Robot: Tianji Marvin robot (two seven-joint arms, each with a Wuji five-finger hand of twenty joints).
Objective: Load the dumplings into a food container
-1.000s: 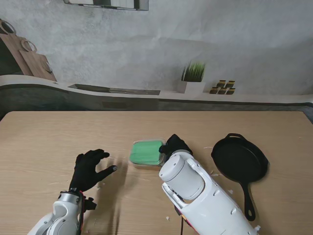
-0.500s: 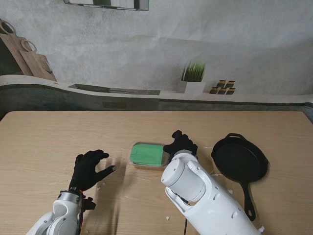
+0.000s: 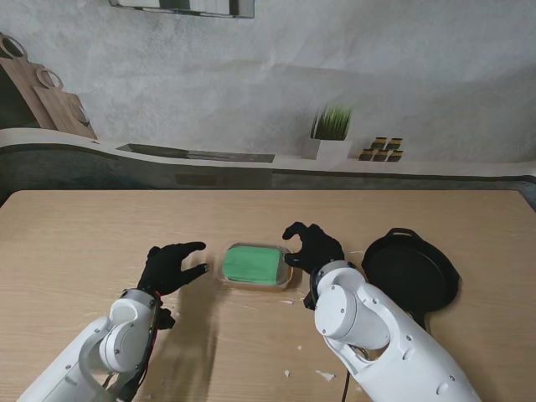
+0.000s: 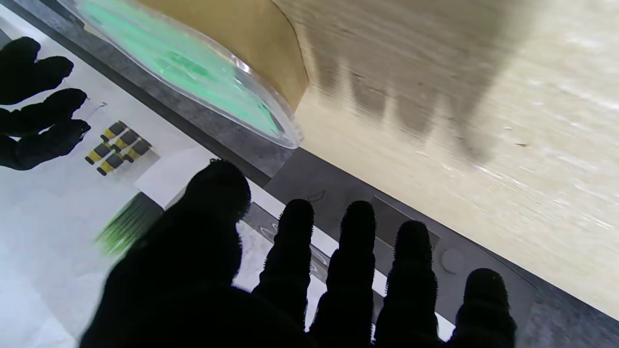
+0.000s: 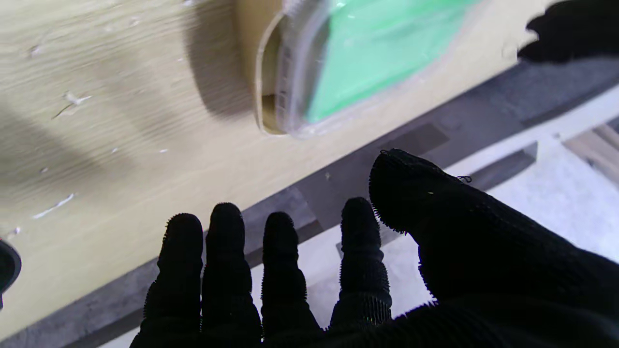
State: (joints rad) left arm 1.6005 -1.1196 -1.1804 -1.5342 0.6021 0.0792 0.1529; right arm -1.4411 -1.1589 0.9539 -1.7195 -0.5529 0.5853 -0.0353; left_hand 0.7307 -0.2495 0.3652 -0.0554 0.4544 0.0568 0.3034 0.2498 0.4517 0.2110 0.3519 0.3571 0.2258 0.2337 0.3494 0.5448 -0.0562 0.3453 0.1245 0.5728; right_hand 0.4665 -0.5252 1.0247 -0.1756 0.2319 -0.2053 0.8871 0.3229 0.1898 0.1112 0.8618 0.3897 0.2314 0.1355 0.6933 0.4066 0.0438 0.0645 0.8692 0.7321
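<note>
I see the food container (image 3: 253,265) with its green lid lying flat on the table (image 3: 84,243), between my two hands; my left hand (image 3: 170,267) sits just beside its left edge, fingers (image 4: 355,241) spread and holding nothing; my right hand (image 3: 312,247) sits at its right edge, fingers (image 5: 222,251) apart and curved, empty too; from either wrist the container lies just beyond the fingertips, on the thumb side; a black skillet (image 3: 412,276) lies past my right hand.
</note>
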